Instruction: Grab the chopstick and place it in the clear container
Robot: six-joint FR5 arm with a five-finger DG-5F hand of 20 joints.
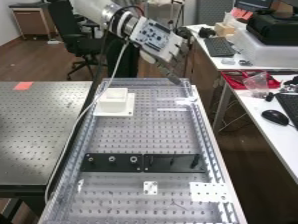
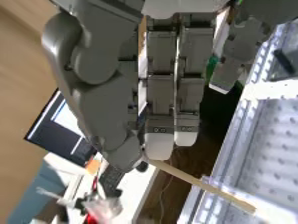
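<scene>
Below the hand [image 1: 166,68] and towards the high view's left, a small white box [image 1: 114,105] stood on a white plate [image 1: 126,112] at the far end of the perforated bench [image 1: 136,137]; what lay inside it, if anything, could not be made out. Nearly under the fingertips, on the same end of the bench, were pale strips [image 1: 171,109] among see-through edges, perhaps those of a clear container, though its outline was too faint to be sure of. Off beyond the hand, towards the high view's right and well apart from it, a red tray [image 1: 233,83] held a crumpled clear bag [image 1: 256,80].

As for the chopstick [image 2: 199,184], it was at the hand's very tips. In the wrist view the hand [image 2: 159,92] was partly closed, its thumb [image 2: 120,145] brought over to the long fingers [image 2: 159,142] so that one end of the stick was pinched between them, while another finger [image 2: 229,72] stood away to the side. From that pinch the stick ran out at a slant, past the fingertips, its free end over the edge of the bench. Much nearer the high view's camera than the hand lay two black plates [image 1: 174,163], end to end across the bench.
</scene>
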